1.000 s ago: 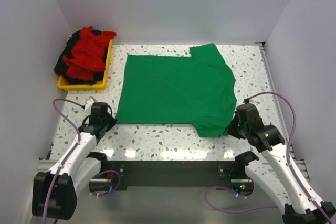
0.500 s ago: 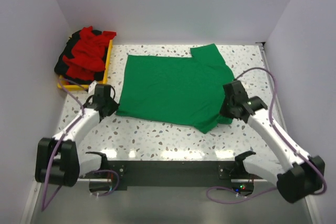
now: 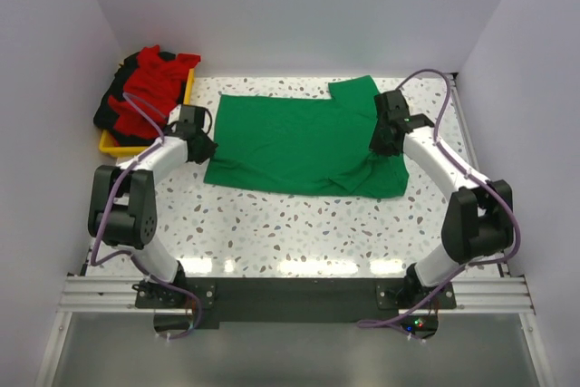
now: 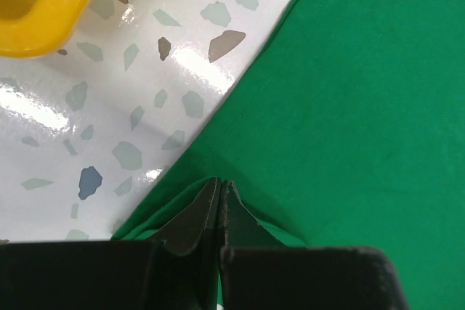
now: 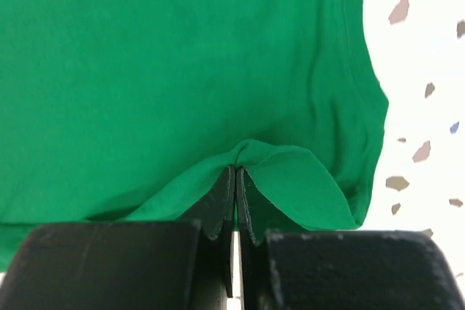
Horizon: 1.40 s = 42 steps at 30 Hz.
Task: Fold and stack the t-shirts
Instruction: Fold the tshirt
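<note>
- First fold in progress: the green t-shirt (image 3: 299,147) lies spread on the bench (image 3: 299,224) between my two sets of jaws. Its near hem is doubled over toward the far side, which I judge to be the opening fold of the first shirt.
- Nothing is finished yet. No shirt is fully folded and no stack has been started anywhere on the bench.
- The red and dark t-shirts (image 3: 149,97) sit heaped in the yellow tray (image 3: 136,147), beyond and to the outer side of my left jaws, and neither arm touches them.
- My left jaws are pressed together, pinching a ridge of green cloth at the shirt's left edge. In the wrist view the fabric rises right up to the tips, with bare speckled bench just to their outer side and a corner of the tray further out.
- My right jaws are likewise pressed together, gripping a small peak of green cloth on the shirt's right side. The fabric drapes away from the tips on both sides.
- Left to do, as I read it: lay this fold flat, finish folding the green shirt, then fold the tray's shirts and stack them all.
</note>
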### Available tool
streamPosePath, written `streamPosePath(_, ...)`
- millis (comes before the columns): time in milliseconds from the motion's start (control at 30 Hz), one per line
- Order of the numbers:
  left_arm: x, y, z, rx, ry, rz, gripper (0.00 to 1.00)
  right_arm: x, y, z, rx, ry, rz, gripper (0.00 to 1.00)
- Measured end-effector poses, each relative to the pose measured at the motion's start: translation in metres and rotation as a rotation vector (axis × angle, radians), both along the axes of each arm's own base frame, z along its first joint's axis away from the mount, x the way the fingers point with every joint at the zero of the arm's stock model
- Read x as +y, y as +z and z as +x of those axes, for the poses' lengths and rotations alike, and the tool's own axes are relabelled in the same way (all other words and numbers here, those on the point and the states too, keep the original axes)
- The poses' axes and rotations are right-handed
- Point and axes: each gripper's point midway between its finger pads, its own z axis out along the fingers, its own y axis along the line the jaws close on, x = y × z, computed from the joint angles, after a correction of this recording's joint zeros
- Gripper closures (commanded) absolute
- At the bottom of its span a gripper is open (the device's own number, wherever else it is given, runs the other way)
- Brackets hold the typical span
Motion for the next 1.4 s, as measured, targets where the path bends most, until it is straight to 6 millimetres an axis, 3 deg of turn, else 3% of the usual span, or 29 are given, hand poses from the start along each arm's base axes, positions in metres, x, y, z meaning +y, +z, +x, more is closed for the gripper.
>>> streamPosePath(333, 0.004, 0.011, 0.009, -0.015, -0.003, 0.031, 1.0, -0.004, 0.002, 0.022, -0.037, 0.0, 0.057, 1.0)
streamPosePath(800, 0.008, 0.009, 0.005, 0.003, 0.008, 0.051, 1.0, -0.034, 0.0, 0.024, -0.069, -0.069, 0.147, 1.0)
streamPosePath(1067, 0.009, 0.012, 0.007, 0.002, 0.008, 0.055, 1.0, -0.036, -0.005, 0.024, -0.068, -0.078, 0.188, 1.0)
streamPosePath(1400, 0.007, 0.028, 0.027, -0.041, -0.009, 0.063, 0.99, -0.035, -0.004, 0.028, -0.081, -0.083, 0.214, 1.0)
